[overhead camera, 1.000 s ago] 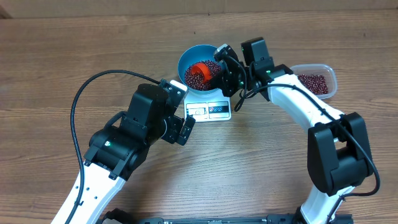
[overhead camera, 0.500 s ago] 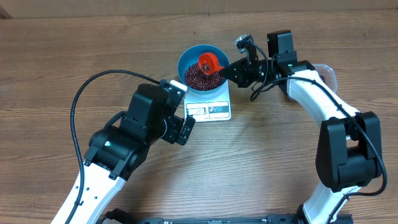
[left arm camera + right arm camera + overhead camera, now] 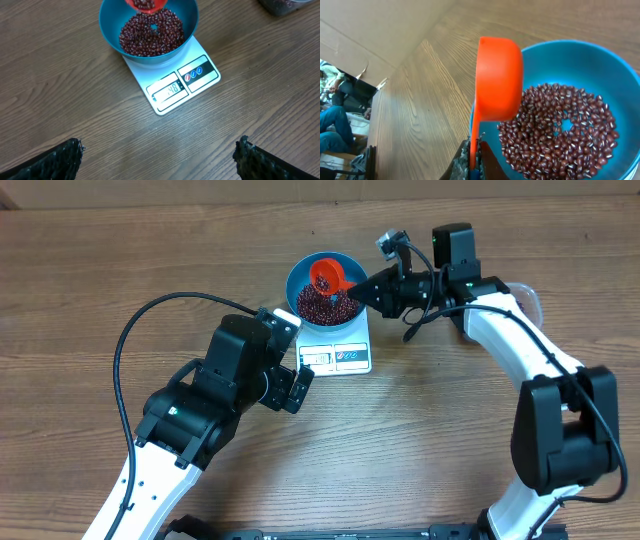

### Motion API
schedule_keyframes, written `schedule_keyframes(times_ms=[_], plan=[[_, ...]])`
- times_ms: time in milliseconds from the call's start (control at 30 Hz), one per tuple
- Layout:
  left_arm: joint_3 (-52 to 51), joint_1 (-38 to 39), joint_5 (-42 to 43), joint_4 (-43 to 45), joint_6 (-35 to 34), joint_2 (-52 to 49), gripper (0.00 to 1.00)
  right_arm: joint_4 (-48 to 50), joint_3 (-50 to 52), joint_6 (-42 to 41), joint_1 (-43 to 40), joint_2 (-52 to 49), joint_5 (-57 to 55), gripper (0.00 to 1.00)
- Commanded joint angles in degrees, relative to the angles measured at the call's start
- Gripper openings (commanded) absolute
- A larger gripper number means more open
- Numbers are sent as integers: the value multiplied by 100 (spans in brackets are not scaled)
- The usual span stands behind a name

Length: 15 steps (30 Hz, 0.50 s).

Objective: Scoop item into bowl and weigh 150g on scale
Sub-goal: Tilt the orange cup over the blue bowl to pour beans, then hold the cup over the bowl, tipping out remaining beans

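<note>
The blue bowl stands on the white scale and holds a layer of dark red-brown beans. My right gripper is shut on the handle of an orange scoop, which hangs tilted over the bowl's far side. From the right wrist I see the scoop's back above the beans, with the handle pinched between my jaws. My left gripper stands open and empty just left of the scale. Its fingers frame the scale's lit display.
A clear plastic tub with more beans sits right of the scale, mostly hidden behind my right arm. Its corner also shows in the left wrist view. The left arm's black cable loops over the wooden table.
My right arm has lifted and turned its gripper. The scoop has risen out of the beans to the bowl's far side. The left arm has not moved.
</note>
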<state>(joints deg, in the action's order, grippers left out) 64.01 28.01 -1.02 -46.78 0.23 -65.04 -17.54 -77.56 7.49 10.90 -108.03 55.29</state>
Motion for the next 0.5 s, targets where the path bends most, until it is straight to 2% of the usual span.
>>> schedule_keyframes(times_ms=[0, 467], plan=[[76, -35, 85, 7, 90, 55, 100, 55, -20, -20, -15, 382, -83, 4], [76, -35, 85, 7, 87, 52, 99, 59, -20, 4, -15, 385, -645, 4]])
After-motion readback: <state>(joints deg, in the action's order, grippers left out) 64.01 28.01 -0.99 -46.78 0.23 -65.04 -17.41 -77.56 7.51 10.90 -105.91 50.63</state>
